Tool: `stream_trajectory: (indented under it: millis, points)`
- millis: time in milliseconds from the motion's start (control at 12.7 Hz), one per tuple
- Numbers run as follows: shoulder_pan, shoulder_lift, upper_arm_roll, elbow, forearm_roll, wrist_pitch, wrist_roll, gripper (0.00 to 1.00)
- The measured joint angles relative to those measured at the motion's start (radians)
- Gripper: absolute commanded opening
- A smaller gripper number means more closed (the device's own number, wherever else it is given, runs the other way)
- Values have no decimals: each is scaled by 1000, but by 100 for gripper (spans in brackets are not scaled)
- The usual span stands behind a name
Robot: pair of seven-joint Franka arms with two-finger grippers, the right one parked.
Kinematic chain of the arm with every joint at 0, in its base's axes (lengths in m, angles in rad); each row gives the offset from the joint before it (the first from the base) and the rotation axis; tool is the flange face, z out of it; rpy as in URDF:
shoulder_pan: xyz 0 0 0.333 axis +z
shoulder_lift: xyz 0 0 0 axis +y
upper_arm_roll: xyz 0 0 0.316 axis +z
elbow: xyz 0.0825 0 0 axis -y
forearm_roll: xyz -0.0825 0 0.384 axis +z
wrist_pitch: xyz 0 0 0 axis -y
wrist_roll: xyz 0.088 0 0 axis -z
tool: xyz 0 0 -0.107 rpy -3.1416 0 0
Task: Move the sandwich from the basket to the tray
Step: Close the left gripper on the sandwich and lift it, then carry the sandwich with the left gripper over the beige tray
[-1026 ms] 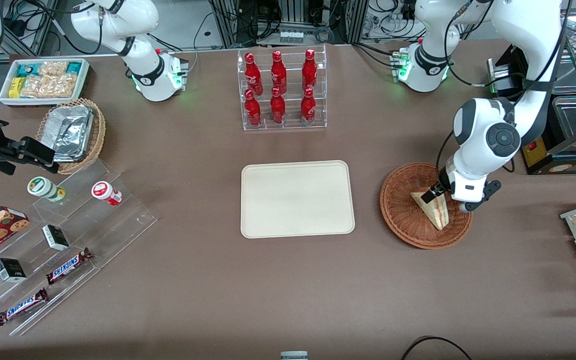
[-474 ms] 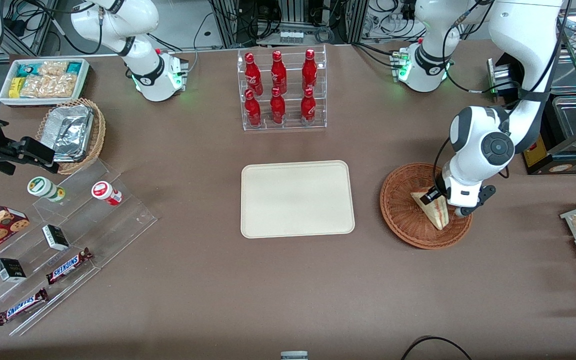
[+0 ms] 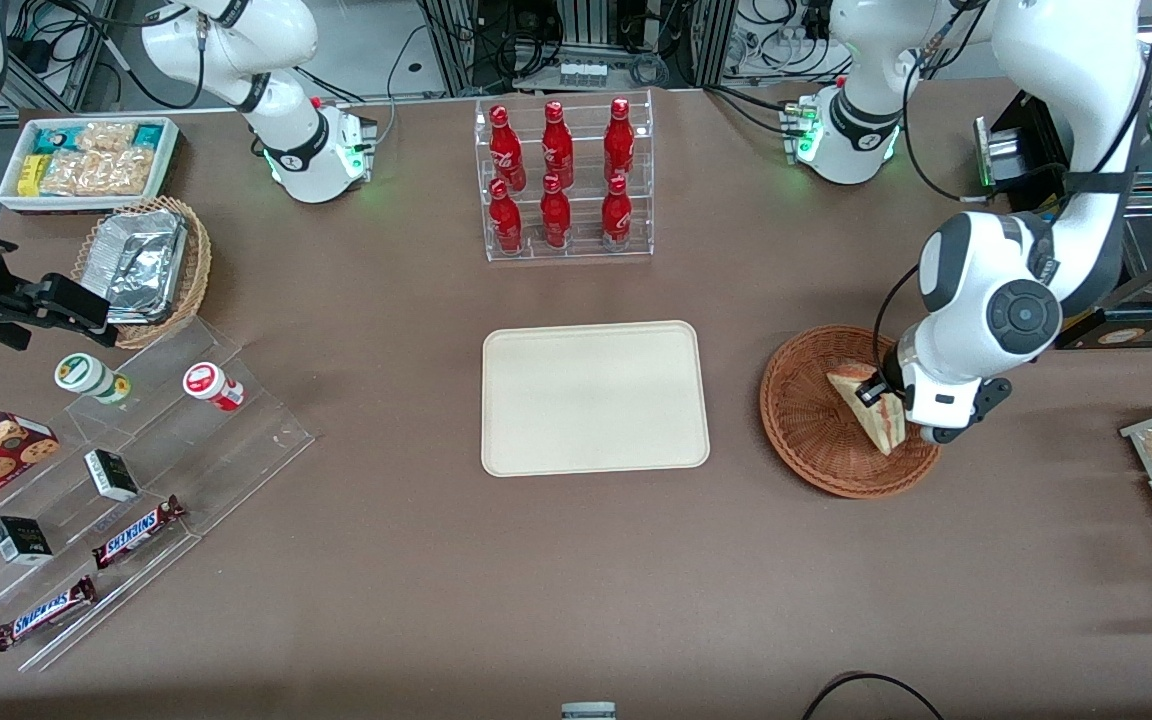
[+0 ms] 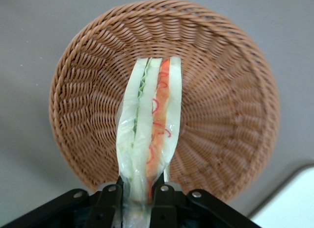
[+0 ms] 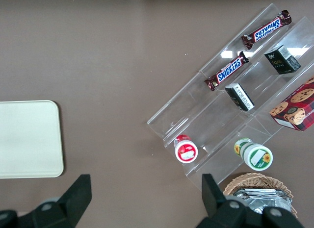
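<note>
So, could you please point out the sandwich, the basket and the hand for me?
sandwich [image 4: 149, 135], left wrist view, on its cut edge.
basket [image 3: 804, 420], front view, on bare woven floor.
hand [image 4: 139, 193], left wrist view, between its fingertips, shut on the sandwich over the basket.

Rough woven wicker basket

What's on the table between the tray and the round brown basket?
Nothing: the front view shows only bare tabletop between the tray and the basket.
</note>
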Motion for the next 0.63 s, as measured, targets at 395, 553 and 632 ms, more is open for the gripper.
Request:
stream_trajectory:
  millis: [395,553,632]
  points:
    - [-88,10,-4,66,0,-79,45,4]
    - [-151,27,-8,86,0,-95,47,4]
    - [-188,44,-9,103,0,-99,47,4]
